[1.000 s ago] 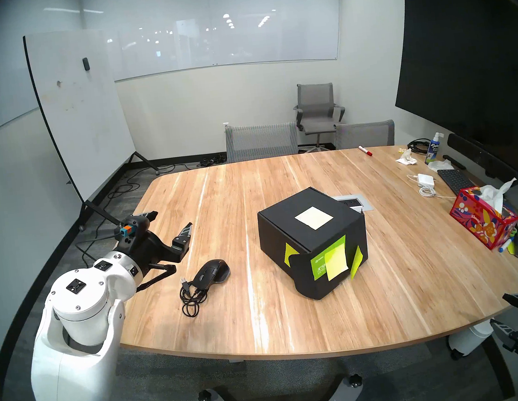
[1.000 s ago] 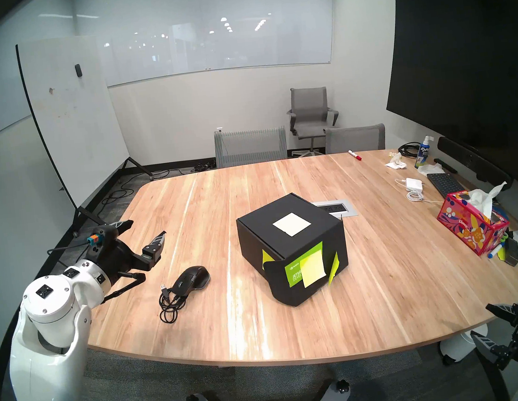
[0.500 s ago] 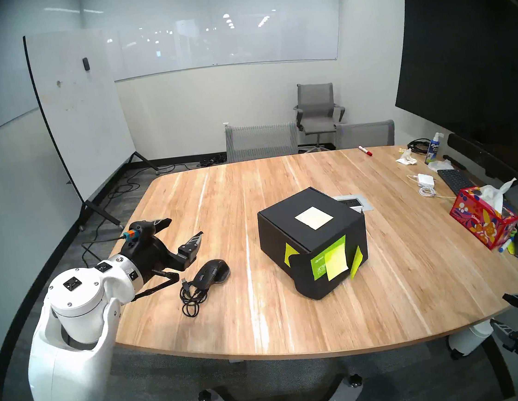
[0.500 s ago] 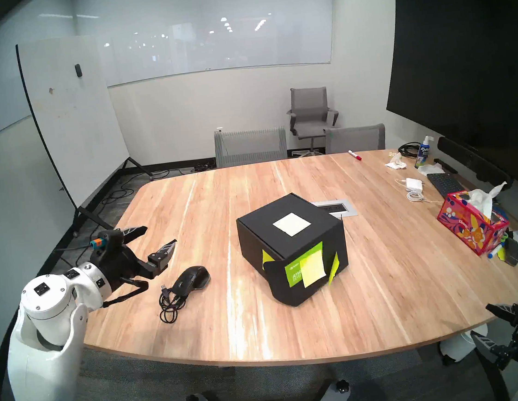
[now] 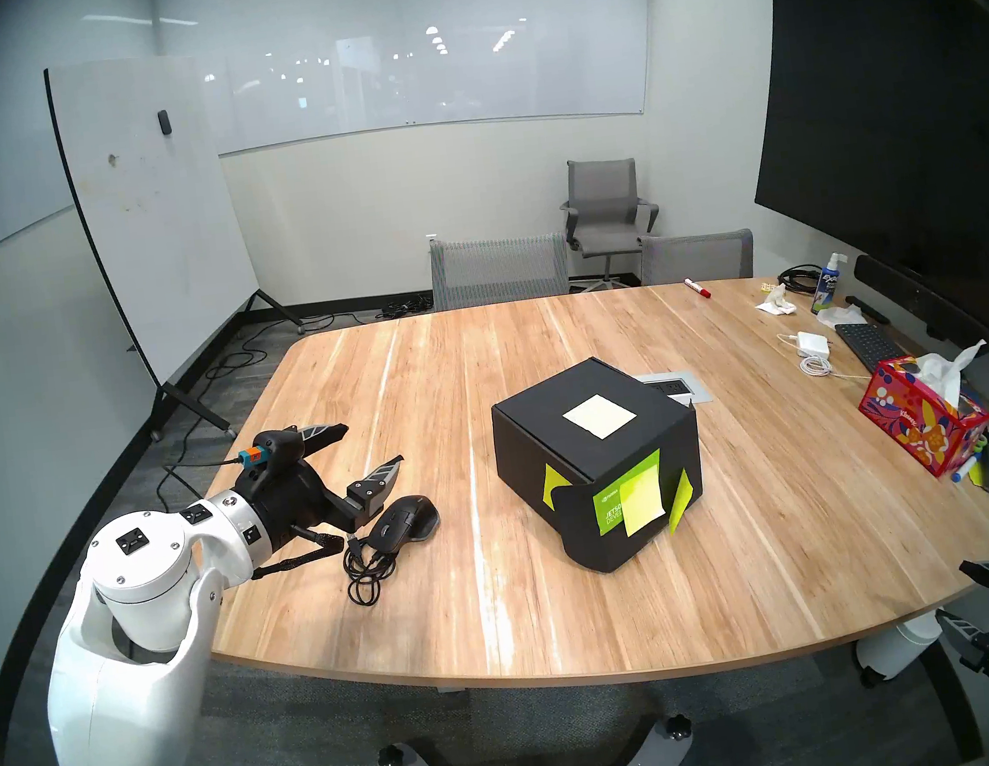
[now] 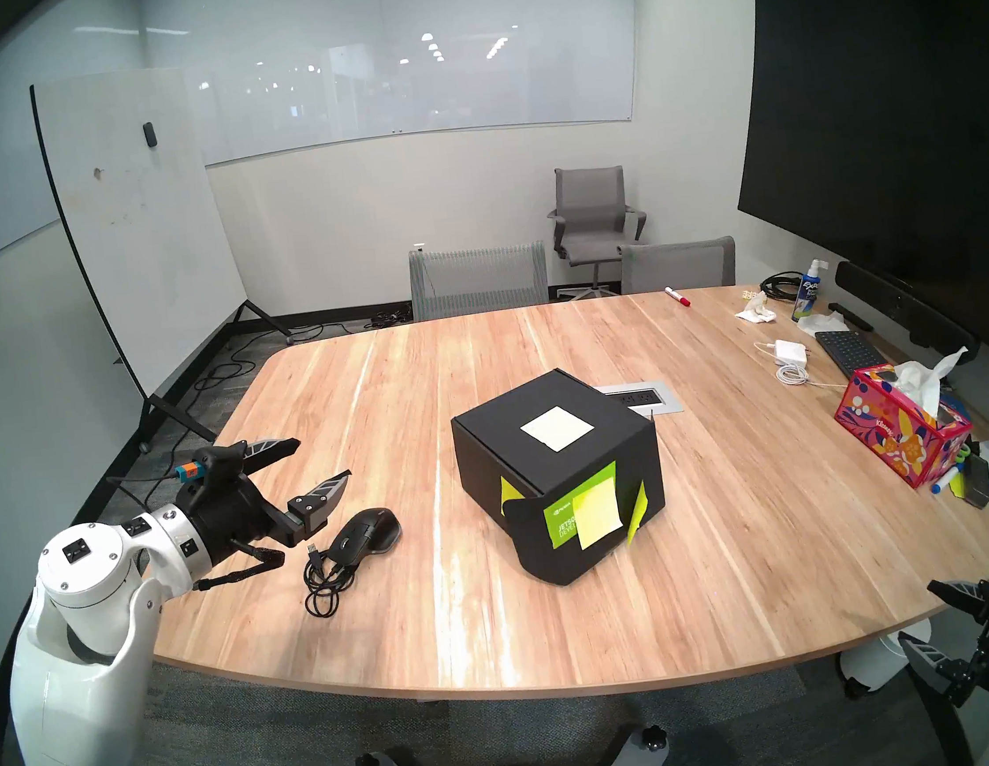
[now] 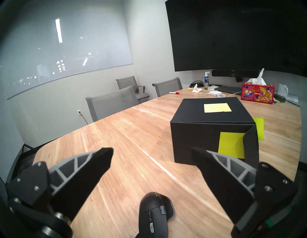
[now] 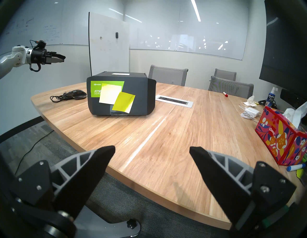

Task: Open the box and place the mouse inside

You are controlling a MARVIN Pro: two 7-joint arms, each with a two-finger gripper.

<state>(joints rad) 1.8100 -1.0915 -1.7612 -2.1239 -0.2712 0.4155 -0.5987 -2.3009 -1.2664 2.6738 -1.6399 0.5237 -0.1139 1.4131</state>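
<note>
The black box (image 5: 597,441) stands shut mid-table, with a cream sticker on its lid and a green label and yellow-green notes on its front (image 8: 119,94). The black mouse (image 5: 403,522) lies left of it on the wood, its coiled cable (image 5: 365,566) beside it. My left gripper (image 5: 370,445) hovers open high above the table, to the left of the mouse, touching nothing; in the left wrist view the mouse (image 7: 154,214) lies low between the open fingers, and the box (image 7: 211,133) is ahead. My right gripper (image 5: 952,591) hangs open and empty off the table's near right edge (image 8: 152,149).
A red floral tissue box (image 5: 923,422), a black keyboard (image 5: 869,346), a white charger (image 5: 813,343) and a spray bottle (image 5: 828,283) crowd the right side. A grey outlet panel (image 5: 674,386) sits behind the box. Chairs (image 5: 497,268) line the far edge.
My left gripper has moved to the right and slightly down, closing in on the mouse, still open. The right arm, box and mouse have not moved.
</note>
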